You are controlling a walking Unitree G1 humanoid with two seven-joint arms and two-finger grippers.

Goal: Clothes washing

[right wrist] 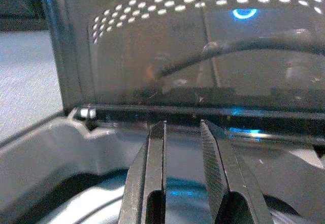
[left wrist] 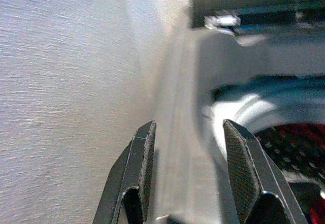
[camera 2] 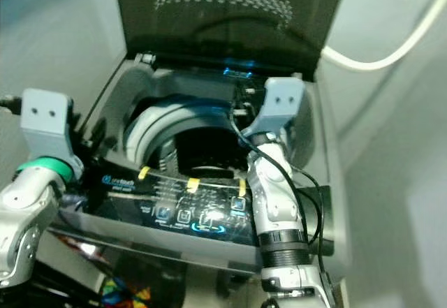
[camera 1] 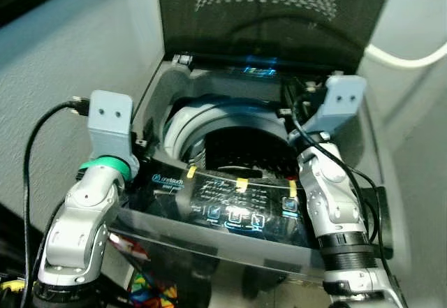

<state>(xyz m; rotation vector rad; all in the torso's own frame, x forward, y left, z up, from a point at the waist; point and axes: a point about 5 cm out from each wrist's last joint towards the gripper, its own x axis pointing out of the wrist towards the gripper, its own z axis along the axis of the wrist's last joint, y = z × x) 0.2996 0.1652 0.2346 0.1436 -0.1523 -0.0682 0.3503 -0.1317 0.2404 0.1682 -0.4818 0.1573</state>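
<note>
- The washer (camera 1: 209,91) is a top loader with its lid (camera 1: 265,15) raised upright at the back, which leaves the drum (camera 1: 241,156) reachable from above.
- The left gripper (left wrist: 190,176) sits over the washer's left rim beside the wall (left wrist: 66,82), its fingers apart with nothing between them.
- The right gripper (right wrist: 183,176) points across the drum toward the lid, fingers slightly parted and empty; judging by this, it looks placed to reach in or to work the lid.
- Something red (left wrist: 299,137) shows through the drum's perforations, probably clothing.
- The control panel (camera 1: 230,207) runs along the front edge, glowing with blue icons and carrying three yellow tape strips (camera 1: 241,184).
- A small white logo (camera 1: 170,180) sits at the panel's left end, reading "onetouch".
</note>
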